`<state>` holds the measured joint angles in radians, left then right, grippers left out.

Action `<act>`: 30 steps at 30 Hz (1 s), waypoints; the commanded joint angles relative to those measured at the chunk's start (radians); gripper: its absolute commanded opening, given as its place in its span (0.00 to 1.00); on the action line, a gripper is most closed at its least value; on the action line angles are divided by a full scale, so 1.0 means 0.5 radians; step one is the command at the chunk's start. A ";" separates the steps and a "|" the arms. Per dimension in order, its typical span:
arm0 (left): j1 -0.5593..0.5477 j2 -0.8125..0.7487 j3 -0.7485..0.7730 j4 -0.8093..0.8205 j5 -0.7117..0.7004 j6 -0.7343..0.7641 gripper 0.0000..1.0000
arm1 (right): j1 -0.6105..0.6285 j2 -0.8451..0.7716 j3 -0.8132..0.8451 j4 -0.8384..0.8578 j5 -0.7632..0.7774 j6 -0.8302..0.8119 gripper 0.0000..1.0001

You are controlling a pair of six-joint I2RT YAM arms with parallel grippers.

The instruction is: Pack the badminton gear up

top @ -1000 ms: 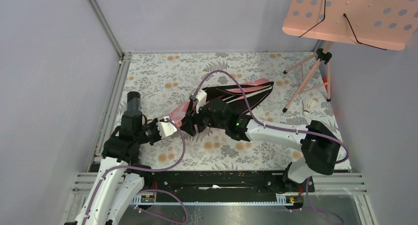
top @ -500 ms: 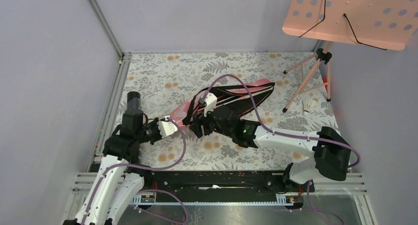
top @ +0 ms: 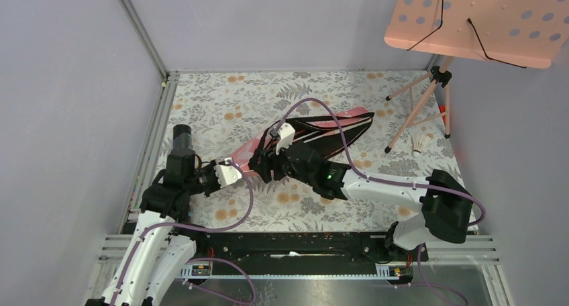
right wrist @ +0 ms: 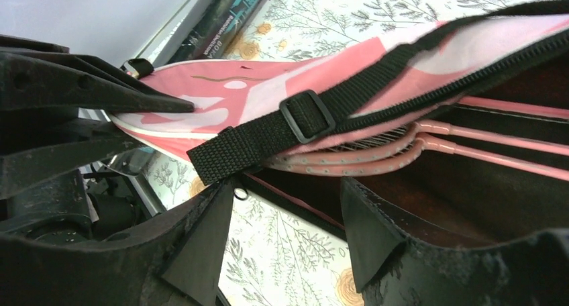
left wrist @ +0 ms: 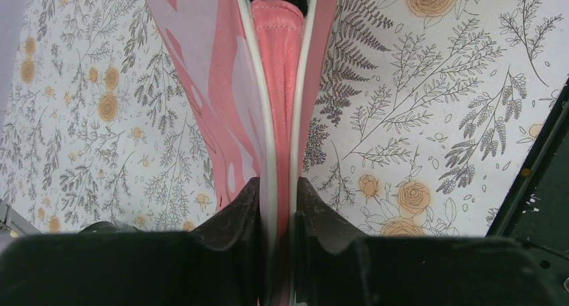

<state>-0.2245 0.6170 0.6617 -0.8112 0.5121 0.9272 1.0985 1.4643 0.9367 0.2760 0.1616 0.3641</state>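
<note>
Overhead looks down; close wrist views share bag.

In the top view the right arm lies across the bag and covers its middle. The music stand is cut off by the top and right edges. The shuttlecock beside its legs is too small to show detail.

In the left wrist view the bag's near tip disappears between the fingers of the left gripper, and its far part runs off the top edge.

In the right wrist view the rackets show only as frame edges and shafts under the bag's flap. The shafts and the strap run off the right edge.
</note>
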 commanded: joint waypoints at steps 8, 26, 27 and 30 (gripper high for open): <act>-0.020 -0.010 0.044 -0.037 0.164 -0.035 0.00 | -0.006 0.106 0.177 0.160 -0.047 0.030 0.63; -0.023 -0.001 0.057 -0.033 0.170 -0.037 0.00 | -0.006 0.222 0.273 0.115 -0.273 0.020 0.31; -0.023 -0.001 0.057 -0.032 0.168 -0.035 0.00 | -0.004 0.225 0.276 0.112 -0.275 0.020 0.29; -0.023 -0.001 0.060 -0.033 0.167 -0.035 0.00 | -0.006 0.217 0.278 0.099 -0.294 0.019 0.18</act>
<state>-0.2260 0.6163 0.6617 -0.8093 0.5045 0.9321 1.0977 1.5581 1.0302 0.2981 0.0269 0.3706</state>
